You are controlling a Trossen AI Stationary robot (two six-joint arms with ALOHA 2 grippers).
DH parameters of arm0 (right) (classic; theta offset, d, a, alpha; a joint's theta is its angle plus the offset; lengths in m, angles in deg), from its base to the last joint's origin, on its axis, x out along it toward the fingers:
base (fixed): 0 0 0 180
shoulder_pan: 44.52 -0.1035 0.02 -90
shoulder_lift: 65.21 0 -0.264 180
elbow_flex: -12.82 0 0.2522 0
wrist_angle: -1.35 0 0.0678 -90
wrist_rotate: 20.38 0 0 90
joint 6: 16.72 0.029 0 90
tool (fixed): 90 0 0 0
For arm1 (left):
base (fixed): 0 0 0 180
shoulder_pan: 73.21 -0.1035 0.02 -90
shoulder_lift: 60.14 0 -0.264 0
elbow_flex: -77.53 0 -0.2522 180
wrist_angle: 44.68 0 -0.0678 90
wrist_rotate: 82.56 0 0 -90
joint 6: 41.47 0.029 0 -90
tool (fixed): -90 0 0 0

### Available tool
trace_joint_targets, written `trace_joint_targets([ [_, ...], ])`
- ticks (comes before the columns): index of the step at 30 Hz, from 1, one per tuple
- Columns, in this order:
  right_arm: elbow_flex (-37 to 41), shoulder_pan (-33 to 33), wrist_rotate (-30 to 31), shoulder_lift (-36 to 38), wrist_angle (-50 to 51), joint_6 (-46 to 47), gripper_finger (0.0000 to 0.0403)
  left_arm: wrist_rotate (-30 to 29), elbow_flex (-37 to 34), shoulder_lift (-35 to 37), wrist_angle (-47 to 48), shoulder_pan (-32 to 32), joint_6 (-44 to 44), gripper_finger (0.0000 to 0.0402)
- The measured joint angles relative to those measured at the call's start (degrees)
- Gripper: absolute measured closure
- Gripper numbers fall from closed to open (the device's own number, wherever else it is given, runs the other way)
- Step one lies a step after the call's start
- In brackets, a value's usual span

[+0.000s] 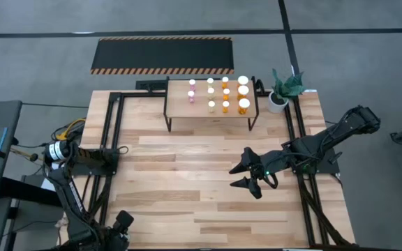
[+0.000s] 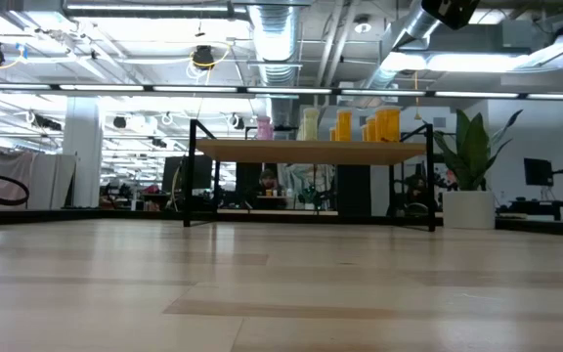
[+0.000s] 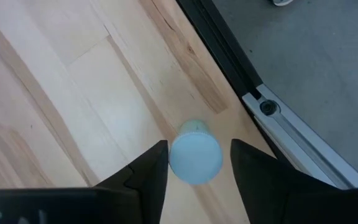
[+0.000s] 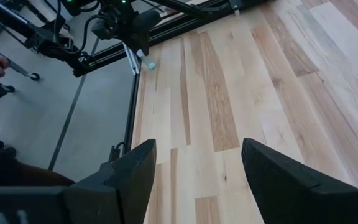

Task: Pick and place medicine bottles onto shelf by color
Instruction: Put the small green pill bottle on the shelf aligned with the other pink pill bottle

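Note:
A small bottle with a white cap and pale greenish body stands upright on the tabletop near the table's near left corner; the right wrist view also shows this bottle. My left gripper points down over it, open, one finger on each side of the cap. In the high view my left gripper hides the bottle. The shelf stands at the far middle with several pink, yellowish and orange bottles upright on its top. My right gripper hovers open at the table's right. My left gripper has one finger right at the edge of the bottle's white cap; I cannot tell whether it touches. The other finger stands a little apart from the cap. The fingers come from above, pointing down. The bottle stands upright on the table.
A potted plant stands beside the shelf's right end. Black frame rails run along the table's edges, one close to the bottle. A striped black mat lies on the floor beyond the table. Bare wood lies between the shelf and my grippers.

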State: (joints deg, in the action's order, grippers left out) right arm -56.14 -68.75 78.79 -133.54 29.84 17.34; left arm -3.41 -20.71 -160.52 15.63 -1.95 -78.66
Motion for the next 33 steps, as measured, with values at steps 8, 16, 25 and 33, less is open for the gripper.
trace_joint_targets([
  [8, 0.00, 0.00, 0.00, 0.00, 0.00, 0.00, 0.0143, 0.00, 0.00, 0.00, -0.08, 0.00, -0.02, 0.0267],
  [16, 0.00, 0.00, 0.00, 0.00, 0.00, 0.00, 0.0143, 0.00, 0.02, 0.00, -1.14, -0.28, -0.02, 0.0273],
  [25, 0.00, 0.00, 0.00, 0.00, -0.02, 0.00, 0.0143, 0.06, 0.02, 0.81, -0.92, -2.99, 0.52, 0.0294],
  [33, 0.00, -0.02, -0.02, 0.02, 0.02, -0.07, 0.0143, 0.03, 0.04, 5.45, -0.66, -8.24, 3.66, 0.0306],
])
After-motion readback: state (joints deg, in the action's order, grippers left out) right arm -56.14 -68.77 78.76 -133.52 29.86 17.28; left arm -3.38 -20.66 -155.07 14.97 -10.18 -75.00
